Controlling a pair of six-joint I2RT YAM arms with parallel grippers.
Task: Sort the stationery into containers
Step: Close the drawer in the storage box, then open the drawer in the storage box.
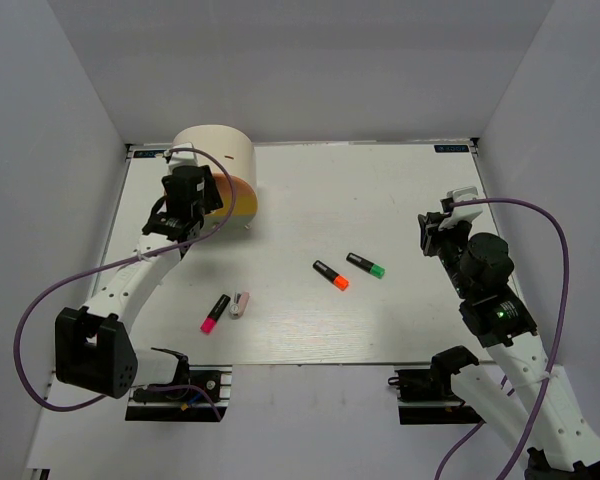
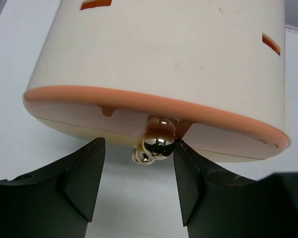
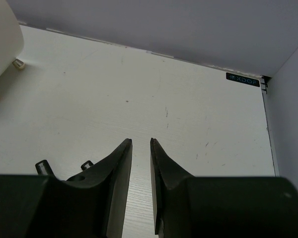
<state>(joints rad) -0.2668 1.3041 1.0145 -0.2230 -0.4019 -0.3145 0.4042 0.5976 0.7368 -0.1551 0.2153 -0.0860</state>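
Observation:
The cream cylindrical box (image 1: 216,150) stands at the back left, with an orange drawer (image 1: 243,196) shut at its front. My left gripper (image 1: 202,188) is open at the box. In the left wrist view its fingers (image 2: 139,144) straddle the orange drawer's (image 2: 154,106) shiny knob (image 2: 159,141), and a second knob (image 2: 143,157) sits lower. A pink-capped highlighter (image 1: 215,313), a stubby white-pink piece (image 1: 240,304), an orange-capped highlighter (image 1: 331,275) and a green-capped highlighter (image 1: 366,265) lie on the table. My right gripper (image 1: 445,225) hovers at the right. Its jaws (image 3: 140,141) are almost together and empty.
White walls enclose the table on the left, back and right. The right wrist view shows the box's edge (image 3: 2,44) with small feet at far left, and bare table (image 3: 164,99) ahead up to the back wall. Purple cables loop beside both arms.

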